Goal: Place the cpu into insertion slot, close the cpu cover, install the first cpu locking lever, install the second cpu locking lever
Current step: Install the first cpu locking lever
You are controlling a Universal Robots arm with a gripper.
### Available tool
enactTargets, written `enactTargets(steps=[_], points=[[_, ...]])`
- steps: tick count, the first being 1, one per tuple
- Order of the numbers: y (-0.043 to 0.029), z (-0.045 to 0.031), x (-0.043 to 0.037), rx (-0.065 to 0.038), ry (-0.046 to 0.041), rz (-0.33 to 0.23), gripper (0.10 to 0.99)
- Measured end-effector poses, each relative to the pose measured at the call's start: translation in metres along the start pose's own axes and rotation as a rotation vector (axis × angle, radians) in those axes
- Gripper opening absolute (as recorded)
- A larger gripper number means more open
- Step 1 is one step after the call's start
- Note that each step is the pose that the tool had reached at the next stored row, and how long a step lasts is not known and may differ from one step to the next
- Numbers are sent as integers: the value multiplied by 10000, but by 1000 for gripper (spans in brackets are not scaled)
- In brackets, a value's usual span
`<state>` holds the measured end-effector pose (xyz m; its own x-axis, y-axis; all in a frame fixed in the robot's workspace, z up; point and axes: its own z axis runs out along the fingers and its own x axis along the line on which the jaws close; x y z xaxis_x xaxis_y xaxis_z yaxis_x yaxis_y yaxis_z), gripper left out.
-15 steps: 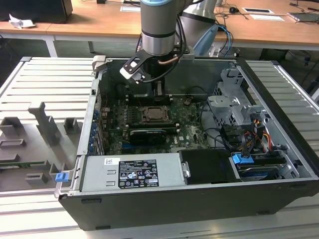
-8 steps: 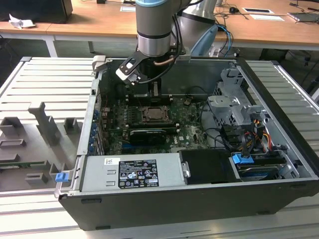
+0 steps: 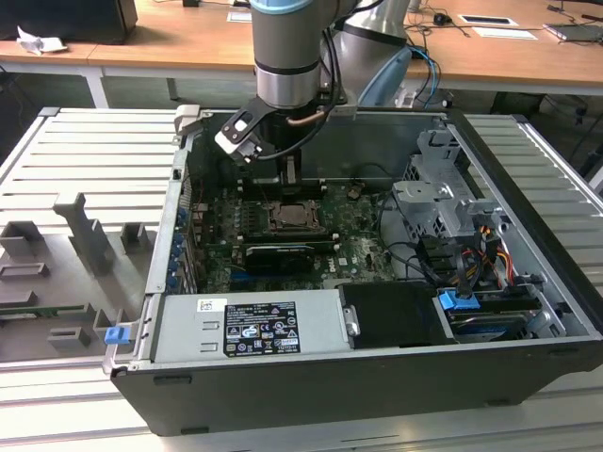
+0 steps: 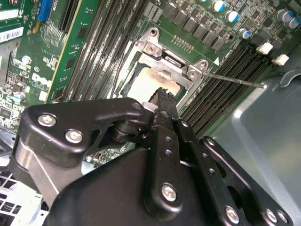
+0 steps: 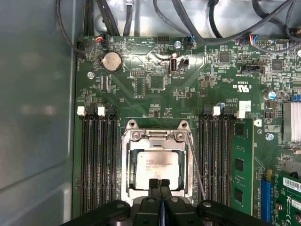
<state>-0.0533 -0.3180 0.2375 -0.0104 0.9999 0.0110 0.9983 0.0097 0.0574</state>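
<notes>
the computer case (image 3: pixel 528 198) is laid open on a slatted metal table (image 3: pixel 94 151), with its power supply (image 3: pixel 250 325) along the near edge. the arm is reached down into the far half of the case, and the gripper (image 3: pixel 290 175) is held upright just above the insertion slot (image 3: pixel 293 219), which sits near the middle of the green motherboard (image 5: pixel 155 84).

in both wrist views the gripper (image 5: pixel 159 182) (image 4: pixel 162 94) is seen with its 2 fingers pressed flat together and nothing held between them. its tip is poised over one edge of the cpu (image 5: pixel 157 162) (image 4: pixel 146 84); contact with the chip cannot be made out.

the cpu is seated flat in the slot, its tan-silver face shown through the square cut-out of the cpu cover (image 5: pixel 157 136) (image 4: pixel 171 63). the cover appears to be lowered around the chip, though how firmly it is pressed down is not clear from these angles.

1 thin locking lever (image 5: pixel 197 172) (image 4: pixel 235 80) is seen as a bare wire rod beside the socket, angled away from the cover's edge.

banks of black memory slots (image 5: pixel 99 160) are ranged on both sides of the socket, and 1 green memory module (image 5: pixel 240 165) is fitted beyond them. a coin cell (image 5: pixel 112 61) is set farther up the board.
</notes>
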Motion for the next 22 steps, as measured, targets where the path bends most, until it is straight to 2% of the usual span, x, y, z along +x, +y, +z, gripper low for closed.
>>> enactTargets(steps=[9, 15, 17, 19, 20, 22], points=[[-2, -37, 0, 1, -9, -1, 106], [2, -104, 1, 0, -8, 0, 106], [5, -147, 1, 0, -8, -1, 106], [15, -286, 3, 1, -8, -1, 106], [18, -327, 3, 11, -10, 1, 106], [21, -365, 4, 25, -9, 1, 106]])
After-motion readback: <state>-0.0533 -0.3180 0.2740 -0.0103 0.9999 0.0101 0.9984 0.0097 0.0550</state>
